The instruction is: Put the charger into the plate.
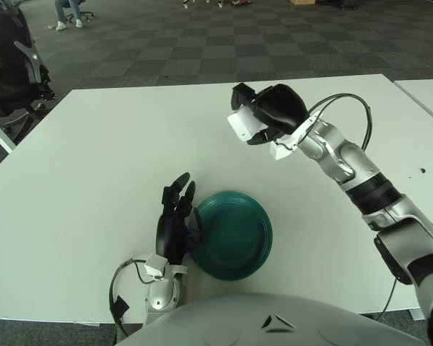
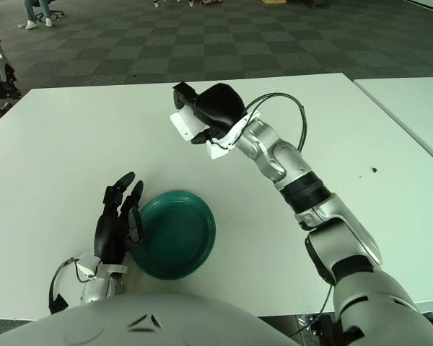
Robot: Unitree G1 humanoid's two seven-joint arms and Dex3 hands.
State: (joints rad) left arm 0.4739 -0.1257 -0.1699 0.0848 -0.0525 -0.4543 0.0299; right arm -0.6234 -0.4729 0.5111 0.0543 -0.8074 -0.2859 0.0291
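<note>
The white surface (image 1: 94, 166) spreads wide before me, with the green plate (image 1: 233, 234) lying near its front edge, nothing in it. My left robot hand (image 1: 177, 220) shows just beside the plate's left rim, fingers loosely extended and holding nothing. My right robot hand (image 1: 263, 119) is raised above the surface, beyond the plate and a little to its right, with its fingers curled around the white charger (image 1: 241, 124). The charger is clear of the surface, carried in the air and well apart from the plate. I judge the pick-up done and the carry partly done. What is left is to bring the charger over the plate, lower it inside the rim and let it go.
</note>
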